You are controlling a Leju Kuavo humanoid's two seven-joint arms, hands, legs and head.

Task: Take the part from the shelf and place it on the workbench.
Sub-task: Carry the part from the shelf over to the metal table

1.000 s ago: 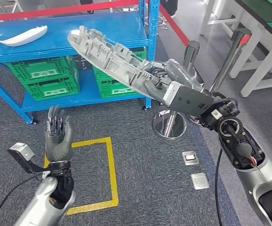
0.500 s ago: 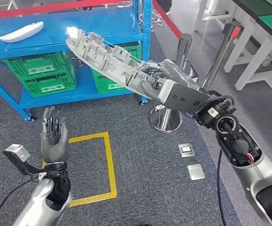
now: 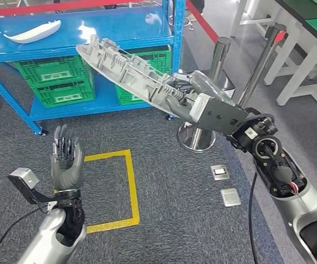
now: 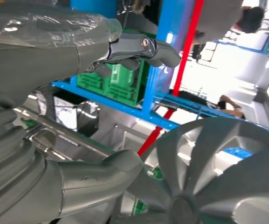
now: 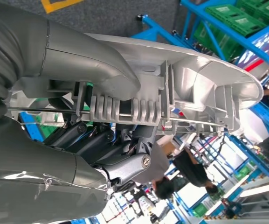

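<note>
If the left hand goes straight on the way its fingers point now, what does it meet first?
Probably the blue shelf with its green crates; the left hand is open and points up toward them. Only carpet lies between, though depth is hard to judge.

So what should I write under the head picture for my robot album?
Robot's right hand holds a long grey part up before the blue shelf; left hand is empty.

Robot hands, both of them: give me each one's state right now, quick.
Left robot hand: open, fingers raised and apart, holding nothing.
Right robot hand: closed on the long grey ribbed part, held up in front of the blue shelf.
</note>
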